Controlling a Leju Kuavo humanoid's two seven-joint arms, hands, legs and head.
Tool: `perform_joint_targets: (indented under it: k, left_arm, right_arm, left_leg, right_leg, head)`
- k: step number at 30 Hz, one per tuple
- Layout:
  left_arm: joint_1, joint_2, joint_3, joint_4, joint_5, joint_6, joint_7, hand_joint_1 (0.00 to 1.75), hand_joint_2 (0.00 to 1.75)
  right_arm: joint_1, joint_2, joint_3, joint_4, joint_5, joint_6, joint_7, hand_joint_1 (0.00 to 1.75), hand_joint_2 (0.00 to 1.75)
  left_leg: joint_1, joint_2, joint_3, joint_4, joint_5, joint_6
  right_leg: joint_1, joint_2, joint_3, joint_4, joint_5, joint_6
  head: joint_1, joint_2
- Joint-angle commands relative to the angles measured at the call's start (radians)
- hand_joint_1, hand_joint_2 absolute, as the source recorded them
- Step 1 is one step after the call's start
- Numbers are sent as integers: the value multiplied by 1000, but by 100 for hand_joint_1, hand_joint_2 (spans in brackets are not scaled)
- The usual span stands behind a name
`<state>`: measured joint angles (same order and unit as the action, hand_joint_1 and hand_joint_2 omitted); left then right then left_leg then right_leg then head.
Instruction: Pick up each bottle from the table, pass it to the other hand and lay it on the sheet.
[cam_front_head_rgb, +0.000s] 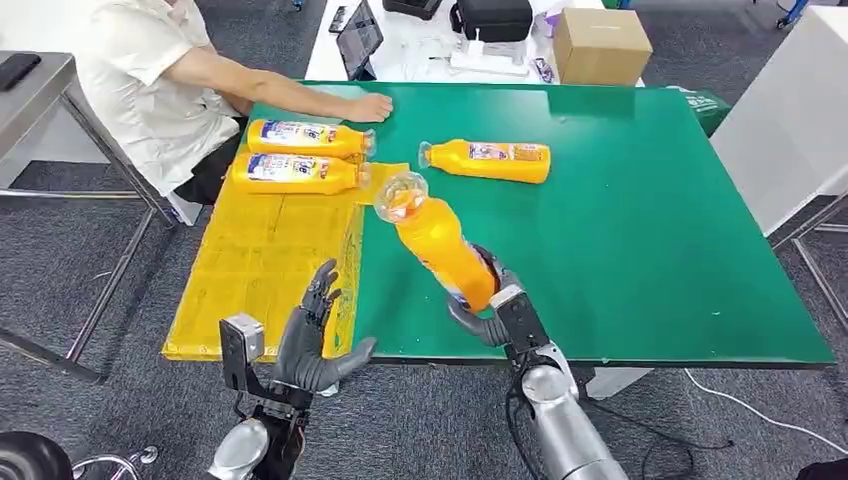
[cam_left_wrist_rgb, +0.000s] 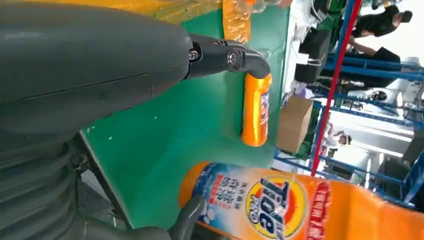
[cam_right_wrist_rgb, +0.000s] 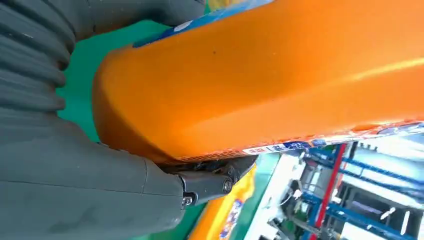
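Observation:
My right hand (cam_front_head_rgb: 497, 300) grips an orange bottle (cam_front_head_rgb: 437, 243) by its base, holding it tilted above the green table (cam_front_head_rgb: 640, 230) with its clear cap toward the far left. This bottle's orange body (cam_right_wrist_rgb: 280, 75) sits close against that hand (cam_right_wrist_rgb: 90, 185). My left hand (cam_front_head_rgb: 312, 338) hovers open over the near edge of the yellow sheet (cam_front_head_rgb: 262, 275), fingers spread, a short way left of the held bottle (cam_left_wrist_rgb: 280, 205). Two orange bottles (cam_front_head_rgb: 305, 138) (cam_front_head_rgb: 295, 172) lie side by side at the sheet's far end. Another bottle (cam_front_head_rgb: 490, 160) lies on the bare table; the left wrist view shows it (cam_left_wrist_rgb: 256, 112) too.
A person in a white shirt (cam_front_head_rgb: 150, 80) sits at the table's far left, one hand (cam_front_head_rgb: 368, 106) resting on the green top near the bottles. A cardboard box (cam_front_head_rgb: 600, 45), a tablet (cam_front_head_rgb: 358, 38) and a black bag (cam_front_head_rgb: 493, 18) stand on a white table behind.

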<state>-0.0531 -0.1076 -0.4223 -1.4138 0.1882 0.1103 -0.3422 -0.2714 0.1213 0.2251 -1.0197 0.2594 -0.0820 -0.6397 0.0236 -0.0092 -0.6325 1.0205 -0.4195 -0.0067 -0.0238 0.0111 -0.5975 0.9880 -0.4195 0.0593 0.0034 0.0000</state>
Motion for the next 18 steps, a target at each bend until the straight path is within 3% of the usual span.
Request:
perform_joint_targets:
  k: [1, 9, 18]
  left_arm:
    - [-76, -3, -39, 125, -11, 11, 14, 0, 175]
    - [-75, -13, -36, 102, 10, 3, 12, 0, 175]
    - [-70, -21, -22, 85, 105, -43, 32, 0, 175]
  right_arm:
    - [-30, 43, 209, 104, 40, -5, 1, 175, 175]
    - [-32, 59, 271, 161, 47, 35, -1, 175, 175]
    - [-35, 69, 324, 201, 94, -23, -10, 175, 175]
  left_leg:
    - [0, 2, 4, -1, -1, 1]
    - [1, 1, 3, -1, -1, 1]
    - [0, 1, 5, -1, -1, 2]
  right_leg:
    - [1, 0, 3, -1, 0, -3]
    - [1, 0, 3, -1, 0, -2]
    - [1, -1, 5, -2, -1, -4]
  head:
    - [0, 0]
    - [0, 0]
    - [0, 0]
